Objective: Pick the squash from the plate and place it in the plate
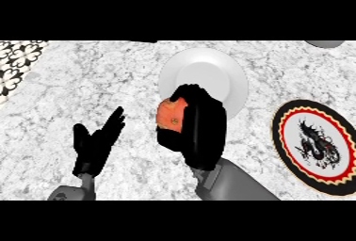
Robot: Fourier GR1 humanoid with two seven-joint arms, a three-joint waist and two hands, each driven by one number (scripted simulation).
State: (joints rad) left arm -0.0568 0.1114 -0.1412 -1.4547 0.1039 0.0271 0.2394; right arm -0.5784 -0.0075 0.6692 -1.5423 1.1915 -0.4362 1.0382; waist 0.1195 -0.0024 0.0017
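My right hand [201, 129] is curled round an orange squash [170, 114], which shows at the hand's left side; most of it is hidden by the fingers. The hand and squash sit over the near edge of a plain white plate [208, 70] at the upper middle. A second plate [316, 143] with a black rim, red and cream border and a black dragon figure lies at the right. My left hand [97, 141] rests open at the lower left, fingers pointing up, holding nothing.
The counter is grey speckled stone. A patterned black-and-white tile area [15, 61] shows at the upper left corner. Part of a grey round object [325, 43] peeks in at the top right edge.
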